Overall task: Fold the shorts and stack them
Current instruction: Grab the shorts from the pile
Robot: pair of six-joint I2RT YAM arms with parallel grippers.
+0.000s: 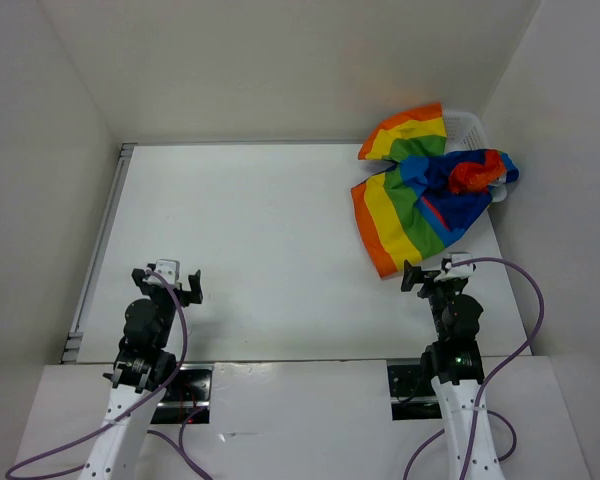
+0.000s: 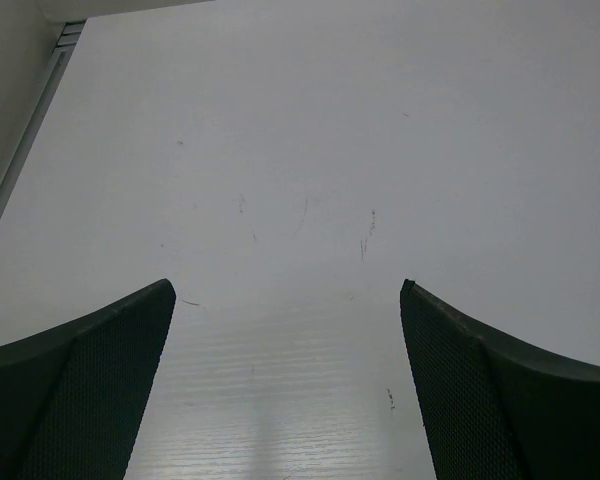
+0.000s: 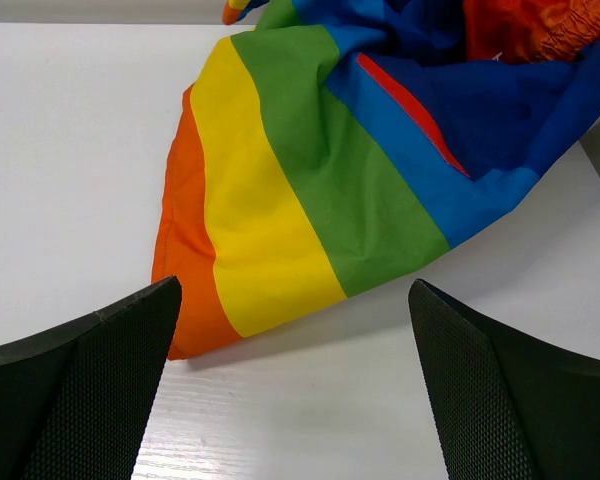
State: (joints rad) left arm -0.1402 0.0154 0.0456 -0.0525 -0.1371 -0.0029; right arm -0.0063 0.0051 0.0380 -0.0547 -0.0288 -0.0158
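The rainbow-striped shorts [image 1: 420, 195] lie crumpled at the far right of the table, one leg spread toward me and the rest bunched over the white basket. In the right wrist view the shorts [image 3: 310, 180] show orange, yellow, green and blue stripes just ahead of the fingers. My right gripper [image 1: 432, 273] is open and empty, just short of the near hem; it also shows in the right wrist view [image 3: 292, 340]. My left gripper [image 1: 167, 280] is open and empty over bare table at the near left; it also shows in the left wrist view [image 2: 285, 340].
A white mesh basket [image 1: 473, 128] stands at the far right corner, mostly covered by the cloth. White walls close the table on the left, back and right. A metal rail [image 1: 100, 240] runs along the left edge.
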